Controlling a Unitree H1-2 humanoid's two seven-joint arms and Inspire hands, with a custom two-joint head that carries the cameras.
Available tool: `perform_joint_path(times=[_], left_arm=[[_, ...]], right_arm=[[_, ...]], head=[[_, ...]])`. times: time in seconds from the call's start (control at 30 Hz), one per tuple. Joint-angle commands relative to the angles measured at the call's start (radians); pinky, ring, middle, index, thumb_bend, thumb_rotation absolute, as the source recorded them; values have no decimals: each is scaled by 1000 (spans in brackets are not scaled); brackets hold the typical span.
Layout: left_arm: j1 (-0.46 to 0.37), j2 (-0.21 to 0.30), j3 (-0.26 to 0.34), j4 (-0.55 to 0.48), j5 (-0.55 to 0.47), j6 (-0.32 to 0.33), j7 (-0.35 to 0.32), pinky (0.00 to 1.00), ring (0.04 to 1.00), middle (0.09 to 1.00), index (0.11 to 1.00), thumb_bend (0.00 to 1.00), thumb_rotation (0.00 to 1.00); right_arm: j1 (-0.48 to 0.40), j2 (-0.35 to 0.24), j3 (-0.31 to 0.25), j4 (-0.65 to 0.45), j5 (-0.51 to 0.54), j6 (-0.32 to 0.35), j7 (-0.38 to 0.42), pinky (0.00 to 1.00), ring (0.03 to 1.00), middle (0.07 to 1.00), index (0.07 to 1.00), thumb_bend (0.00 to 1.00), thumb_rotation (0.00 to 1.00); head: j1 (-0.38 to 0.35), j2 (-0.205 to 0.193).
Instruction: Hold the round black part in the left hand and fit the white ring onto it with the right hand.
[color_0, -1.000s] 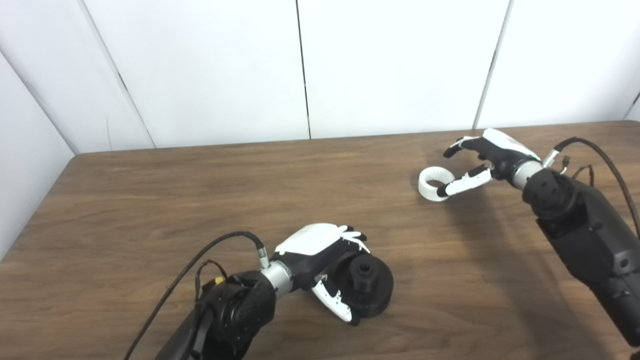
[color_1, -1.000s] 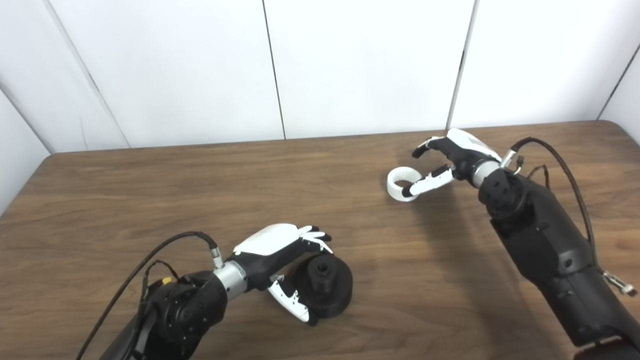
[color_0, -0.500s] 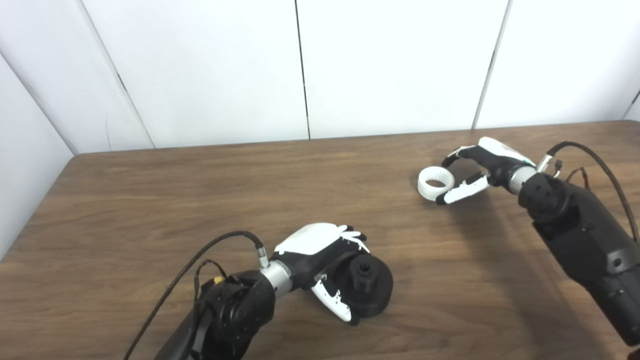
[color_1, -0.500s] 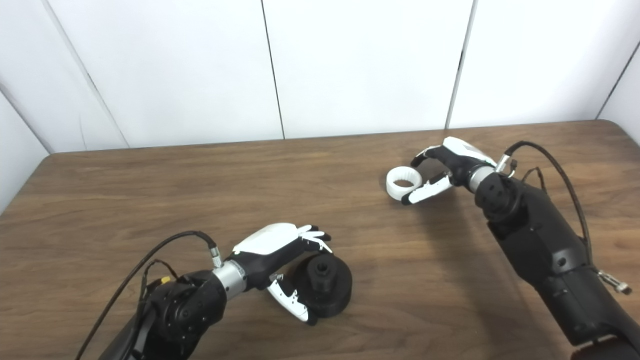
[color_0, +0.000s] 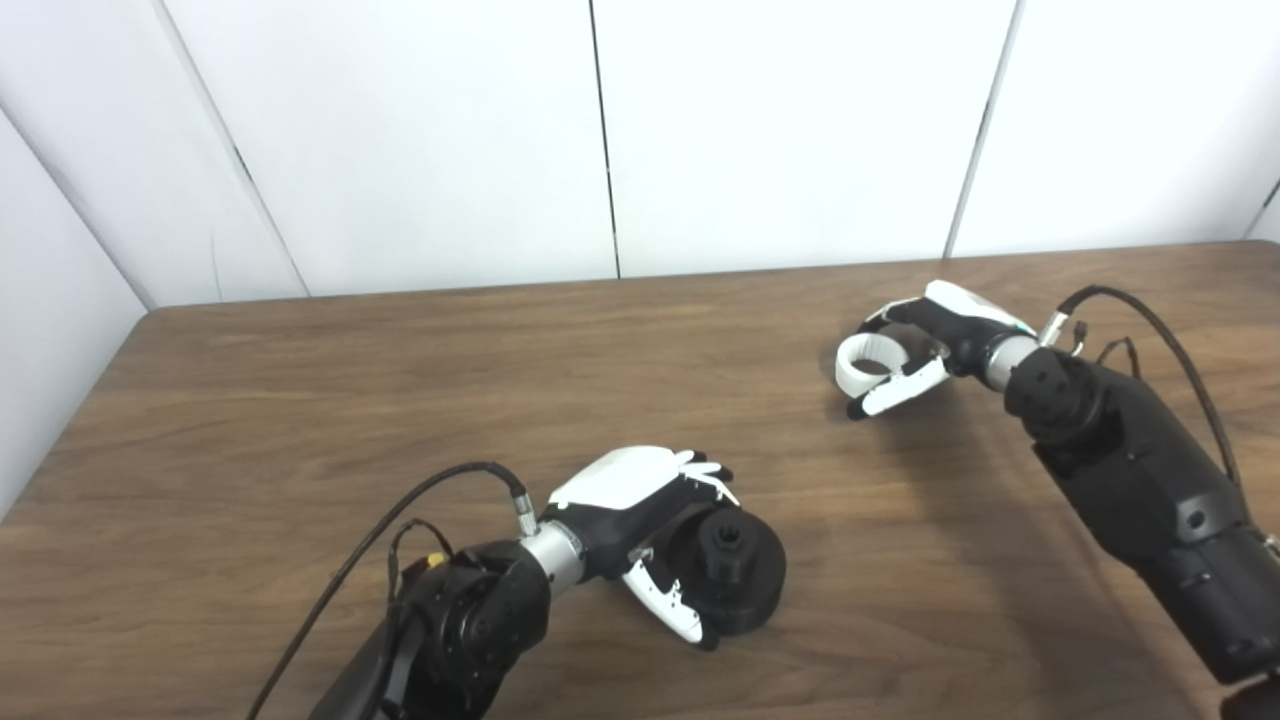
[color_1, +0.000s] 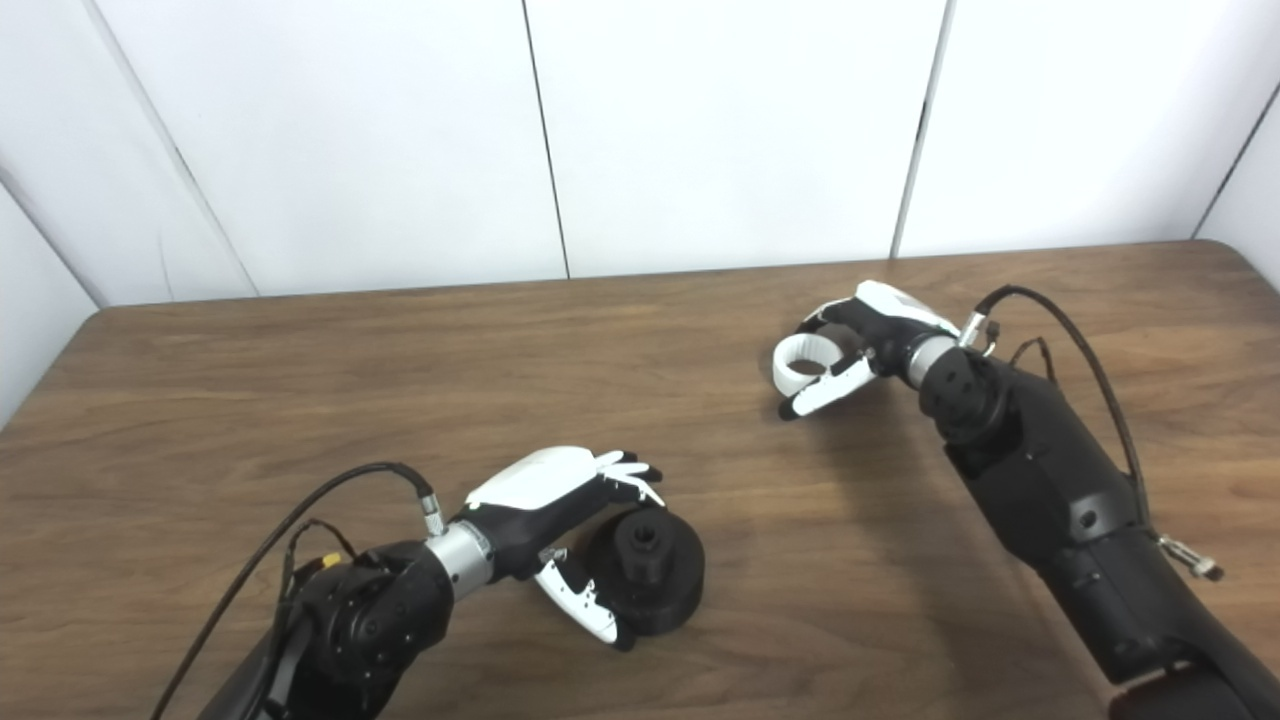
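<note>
The round black part (color_0: 735, 575) rests on the wooden table near the front, hub upward. My left hand (color_0: 640, 505) is shut on its left side, fingers over the top and thumb in front. The white ring (color_0: 860, 365) lies on the table at the back right. My right hand (color_0: 920, 345) is curled around it: the fingers (color_0: 878, 318) arch over its far rim and the thumb (color_0: 893, 393) lies along its near side. I cannot tell whether they touch the ring. Both also show in the right eye view: the part (color_1: 650, 575) and the ring (color_1: 800, 362).
The brown table (color_0: 400, 400) ends at a white panelled wall behind and at its left edge (color_0: 70, 430). Black cables loop from both wrists (color_0: 1150, 320).
My right hand has moved left and come down around the white ring, with fingers and thumb still as far apart. The ring, the black part and my left hand have not moved.
</note>
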Motion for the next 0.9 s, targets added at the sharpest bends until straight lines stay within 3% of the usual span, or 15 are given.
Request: perform_joint_path(times=[0.0,0.43,0.87], left_arm=[[-24,-2,13,-12,1,-23,19,952,1000,944,691,930,214],[-25,-1,14,-17,-2,-22,15,941,1000,946,694,924,209],[-24,-3,21,-23,-6,-18,13,946,1000,949,695,926,215]], right_arm=[[-65,-3,-11,-12,-7,-30,-27,946,1000,938,770,940,331],[-64,0,-18,-7,-5,-40,-45,907,999,929,715,882,273],[-57,-4,-19,-18,-3,-47,-54,864,989,923,696,864,283]], head=[[1,1],[0,3],[-2,4]])
